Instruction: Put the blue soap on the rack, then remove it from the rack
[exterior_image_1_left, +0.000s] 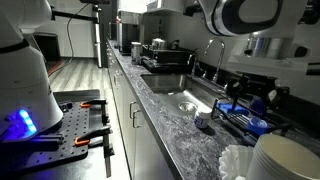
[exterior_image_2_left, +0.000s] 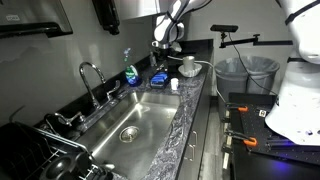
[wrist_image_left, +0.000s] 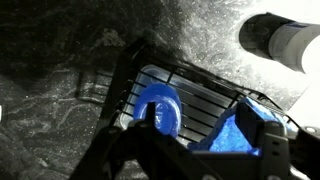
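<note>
Blue soap (wrist_image_left: 160, 106) over rack (wrist_image_left: 205, 88), wrist view

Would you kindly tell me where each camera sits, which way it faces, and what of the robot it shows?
Exterior view: at the counter's end, looking along it past the sink to the rack; arm at top right.
Exterior view: over the opposite end, looking across the sink toward the rack; arm above it, white base at right.
Wrist view: looks down at the blue soap over the rack; hand along the bottom.
Both exterior views share sink, rack and arm.
</note>
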